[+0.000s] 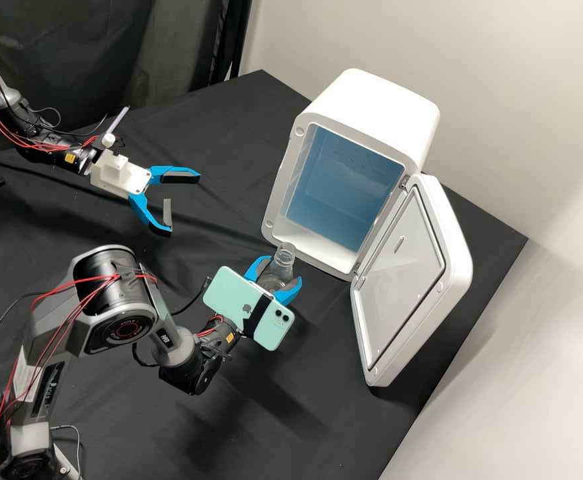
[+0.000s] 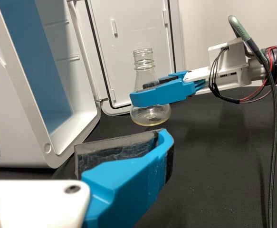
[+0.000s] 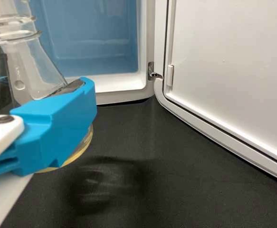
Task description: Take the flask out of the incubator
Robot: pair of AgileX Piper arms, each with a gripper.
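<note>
A clear glass flask (image 1: 283, 259) stands upright just outside the white incubator (image 1: 371, 110), in front of its open mouth and low over the black bench. My right gripper (image 1: 276, 275) is shut on the flask's lower body, one blue finger on each side. The left wrist view has the flask (image 2: 144, 64) and the right gripper (image 2: 148, 95) in front of the open door (image 2: 128, 42). The right wrist view shows the flask (image 3: 31, 61) against one blue finger (image 3: 57, 121). My left gripper (image 1: 179, 203) hangs open over the bench to the left, holding nothing.
The incubator's door (image 1: 411, 267) is swung wide open to the right and rests near the bench's right edge. Its blue inside (image 1: 344, 187) holds nothing. A mint green phone (image 1: 250, 308) is strapped to the right wrist. Red cables run along both arms.
</note>
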